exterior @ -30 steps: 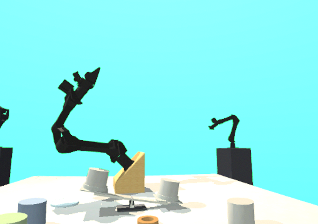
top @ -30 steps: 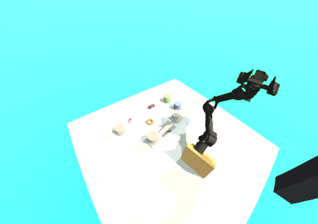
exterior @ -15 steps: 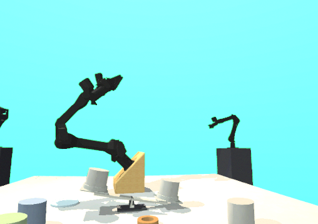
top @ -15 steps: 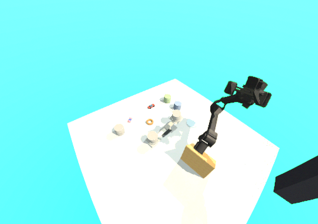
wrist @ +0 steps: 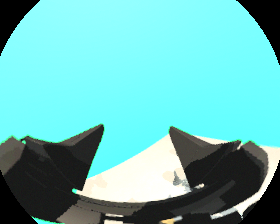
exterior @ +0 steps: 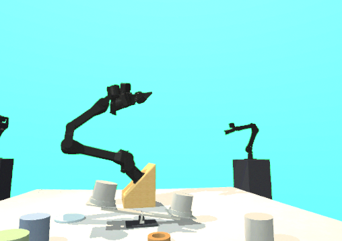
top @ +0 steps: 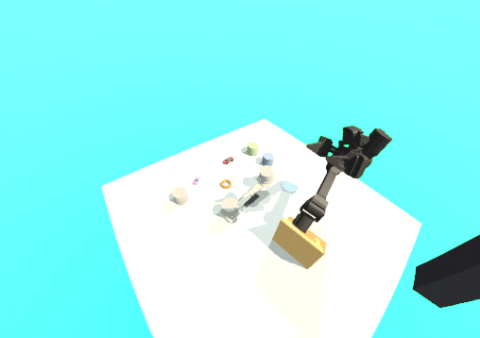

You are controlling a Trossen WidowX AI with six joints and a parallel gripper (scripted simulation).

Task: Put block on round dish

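Two grey cups stand on the ends of the small balance [top: 251,192] [exterior: 154,215], which is tilted. The cup nearer the dish [top: 266,175] [exterior: 104,193] is on the raised end. The other cup [top: 230,207] [exterior: 182,204] is on the lowered end. Both cups lean with the beam. No block shows; the inside of each cup is hidden. The round pale blue dish [top: 289,187] [exterior: 70,218] lies flat, with nothing visible on it. My gripper [exterior: 148,94] [wrist: 138,128] is open and empty, high above the table and away from both cups.
A blue cylinder [top: 267,159] [exterior: 35,227], a green cylinder [top: 252,148] [exterior: 13,235], an orange ring [top: 226,180] [exterior: 159,233], a red toy car [top: 229,160] and another grey cylinder [top: 180,195] [exterior: 258,227] stand around the balance. My arm's wooden base [top: 298,245] [exterior: 143,196] is behind it in the exterior view.
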